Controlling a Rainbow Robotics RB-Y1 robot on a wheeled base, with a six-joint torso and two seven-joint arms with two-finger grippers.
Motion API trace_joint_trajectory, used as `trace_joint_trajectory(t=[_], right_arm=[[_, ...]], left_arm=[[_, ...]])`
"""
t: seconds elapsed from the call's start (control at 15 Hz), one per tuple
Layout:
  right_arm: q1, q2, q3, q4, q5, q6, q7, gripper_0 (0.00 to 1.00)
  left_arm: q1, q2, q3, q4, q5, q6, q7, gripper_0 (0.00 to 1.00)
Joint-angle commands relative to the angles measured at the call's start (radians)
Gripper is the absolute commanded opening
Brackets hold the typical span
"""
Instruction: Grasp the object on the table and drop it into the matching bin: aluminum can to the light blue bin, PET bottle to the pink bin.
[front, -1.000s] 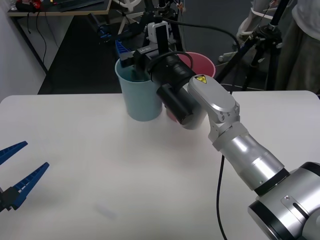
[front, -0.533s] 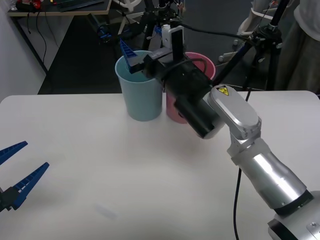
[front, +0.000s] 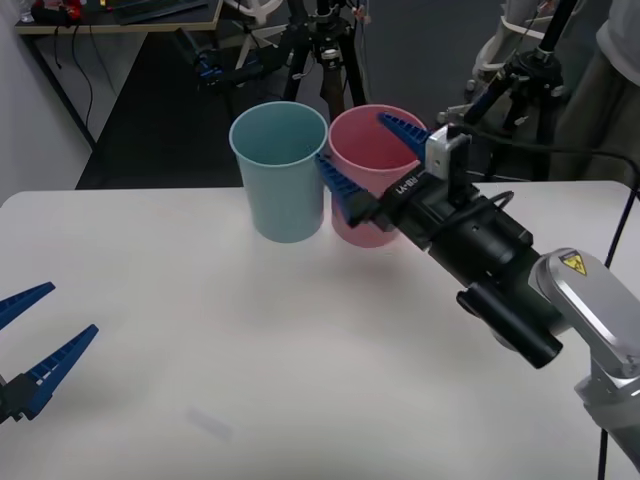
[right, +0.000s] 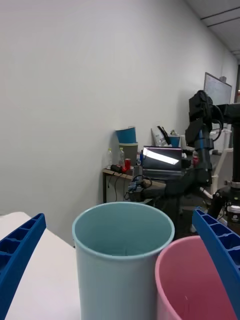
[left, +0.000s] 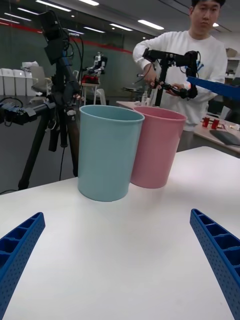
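Note:
The aluminum can is out of view. The light blue bin (front: 280, 170) stands at the white table's (front: 250, 330) far edge, touching the pink bin (front: 345, 115) on its right. My right gripper (front: 370, 158) hovers open in front of the pink bin, one finger by its rim and one across its front wall, holding nothing. In the right wrist view both fingers of the right gripper (right: 117, 216) frame the light blue bin (right: 120, 270) and the pink bin (right: 190, 280). Low at the table's left edge my left gripper (front: 72, 308) is parked open, and from there the left gripper (left: 116, 215) faces the light blue bin (left: 107, 155) and the pink bin (left: 155, 145).
Black tripods (front: 320, 50) (front: 520, 80) stand on the dark floor just behind the bins. The white tabletop stretches wide between the two arms.
My right arm has swung away from above the light blue bin, rightward and back toward me, to the front of the pink bin. The left arm has stayed still.

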Motion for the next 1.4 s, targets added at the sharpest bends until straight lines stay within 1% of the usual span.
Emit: trace_joint_trajectory(t=[0.07, 0.2, 0.27, 0.4, 0.47, 0.6, 0.73, 1.07, 1.27, 1.4], right_arm=[[0.118, -0.022, -0.112, -0.009, 0.014, -0.159, 0.015, 1.0], [0.204, -0.022, -0.208, -0.009, 0.093, -0.247, 0.015, 1.0], [0.244, -0.022, -0.257, -0.009, 0.121, -0.294, 0.01, 1.0], [0.31, -0.022, -0.333, -0.009, 0.161, -0.369, 0.006, 1.0], [0.344, -0.022, -0.378, -0.009, 0.167, -0.411, 0.003, 1.0], [0.402, -0.022, -0.455, -0.009, 0.167, -0.492, -0.014, 1.0], [0.451, -0.022, -0.511, -0.009, 0.167, -0.563, -0.08, 1.0], [0.54, -0.022, -0.665, -0.009, 0.156, -0.699, -0.1, 1.0], [0.571, -0.021, -0.712, -0.009, 0.133, -0.739, -0.118, 1.0], [0.586, -0.021, -0.725, -0.009, 0.121, -0.754, -0.121, 1.0]], left_arm=[[0.0, 0.0, 0.0, 0.0, 0.0, 0.0, 0.0, 1.0], [0.0, 0.0, 0.0, 0.0, 0.0, 0.0, 0.0, 1.0], [0.0, 0.0, 0.0, 0.0, 0.0, 0.0, 0.0, 1.0], [0.0, 0.0, 0.0, 0.0, 0.0, 0.0, 0.0, 1.0], [0.0, 0.0, 0.0, 0.0, 0.0, 0.0, 0.0, 1.0], [0.0, 0.0, 0.0, 0.0, 0.0, 0.0, 0.0, 1.0], [0.0, 0.0, 0.0, 0.0, 0.0, 0.0, 0.0, 1.0], [0.0, 0.0, 0.0, 0.0, 0.0, 0.0, 0.0, 1.0], [0.0, 0.0, 0.0, 0.0, 0.0, 0.0, 0.0, 1.0], [0.0, 0.0, 0.0, 0.0, 0.0, 0.0, 0.0, 1.0]])
